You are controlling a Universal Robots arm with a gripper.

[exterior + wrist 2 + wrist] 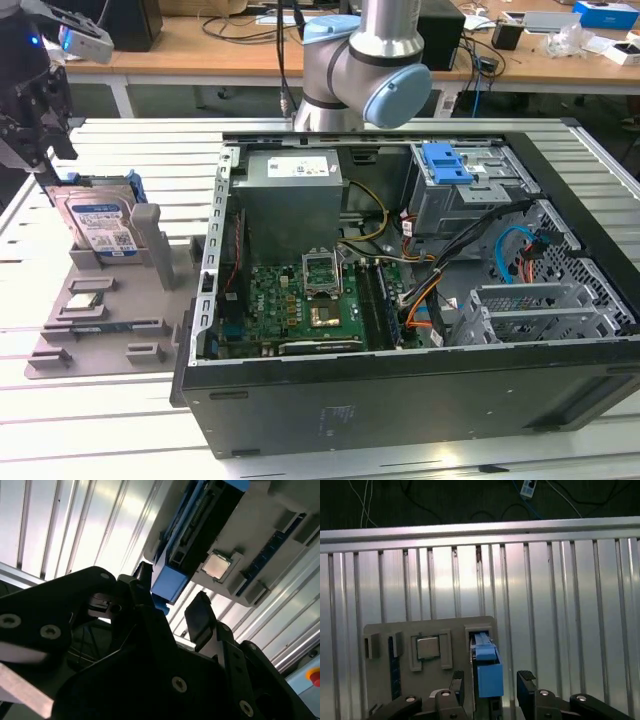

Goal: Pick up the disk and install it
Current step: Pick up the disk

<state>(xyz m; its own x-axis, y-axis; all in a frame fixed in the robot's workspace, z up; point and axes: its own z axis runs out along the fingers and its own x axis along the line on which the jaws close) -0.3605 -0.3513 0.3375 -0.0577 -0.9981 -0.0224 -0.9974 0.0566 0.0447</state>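
Gripper [38, 125] is hovering at the upper left of the exterior view, right above the disk [100, 225]. Jaws are standing wide open and gripping nothing. In both wrist views the 2 fingers [526, 680] are straddling the disk's blue carrier [489, 677], with a gap showing on each side.

Disk is standing on edge, leaning back a little, in a slot of the grey fixture tray [110, 330] at the exterior view's left. It is outside the PC case [400, 400].

Handling, my read:
- The metal drive is looking stiff, dense for its size and shock-sensitive, so no knocks.
- The plastic carrier is probably smooth and flexing slightly.
- Best hold is looking like a pinch across the 2 flat faces near the upper end, square-on so it is not twisting in the slot.

Containers:
- Tray: it is holding the disk in the slot, with 1 CPU chip [427, 647] lying flat in a square pocket just beside it.
- Case: it is lying on its side, open. It is holding the motherboard [300, 300], the power supply [290, 200] and the cables [430, 290]. The drive cage [470, 195] is sitting at upper right with a blue bracket [447, 163] on top.
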